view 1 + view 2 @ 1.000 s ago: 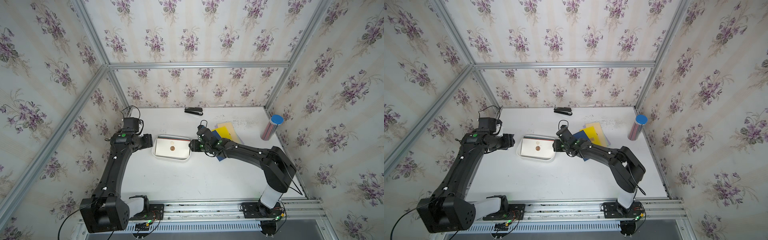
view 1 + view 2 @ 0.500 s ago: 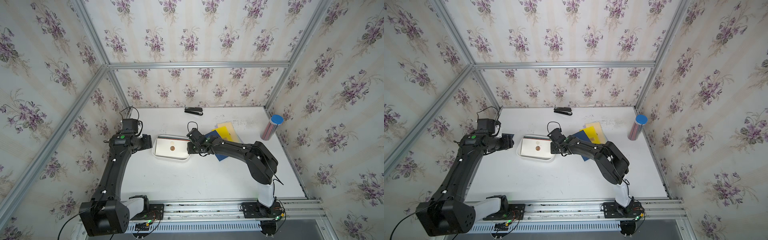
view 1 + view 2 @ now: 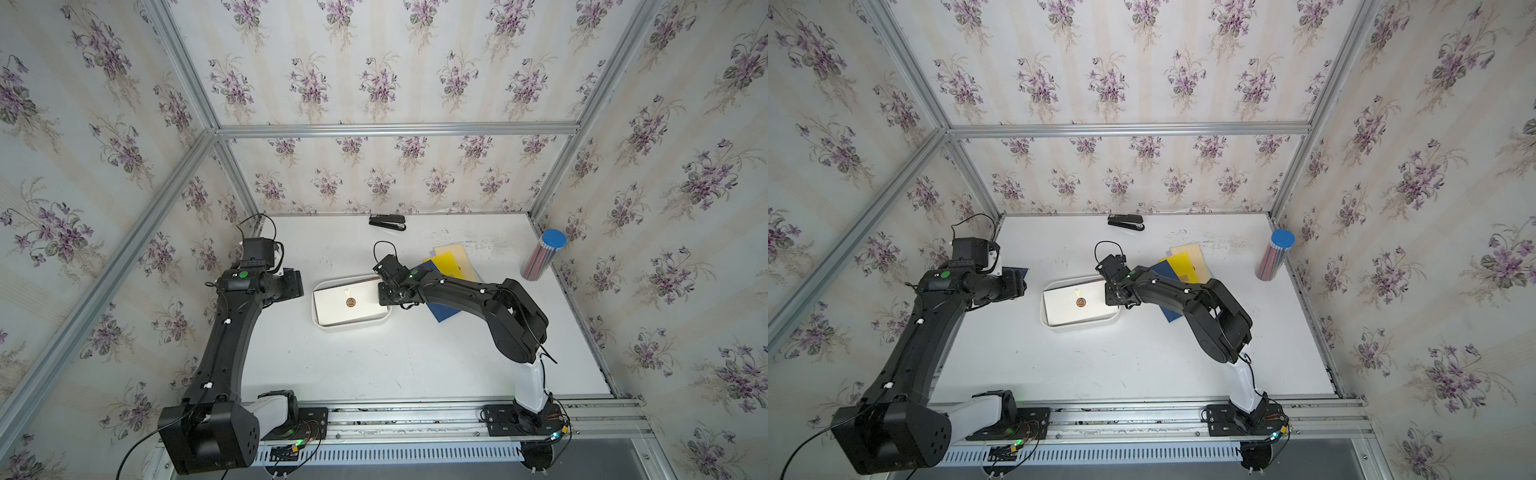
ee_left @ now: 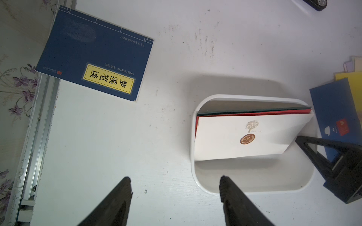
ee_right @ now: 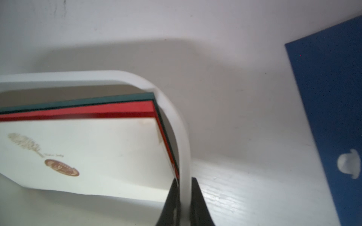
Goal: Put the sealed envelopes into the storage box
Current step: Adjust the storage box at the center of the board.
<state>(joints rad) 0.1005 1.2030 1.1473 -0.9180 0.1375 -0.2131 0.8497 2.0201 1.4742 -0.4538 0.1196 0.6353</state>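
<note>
The right end effector [image 5: 184,185] is clamped on one short wall of the storage box [image 4: 254,174], with one finger inside the rim and one outside. It carries no envelope, so this grip looks meant to steady or shift the box.

Three sealed envelopes are already in the box. The cream envelope [image 4: 244,140] lies on top of the red envelope [image 4: 254,113] and the green envelope [image 4: 244,110]. The stack sits askew, its corner pressed against the inside of the clamped wall, and probably needs settling flat.

The left end effector [image 4: 174,179] hovers at the box's opposite end, fingers apart and holding nothing. It is likely waiting its turn.

The navy envelope [image 5: 329,97] and the yellow envelope [image 4: 348,75] lie with paler ones, fanned out on the bench [image 3: 374,365] just outside the clamped end. They have yet to go in. The dark blue book [image 4: 94,56] lies well apart from the box, past its other end, and should stay there.
</note>
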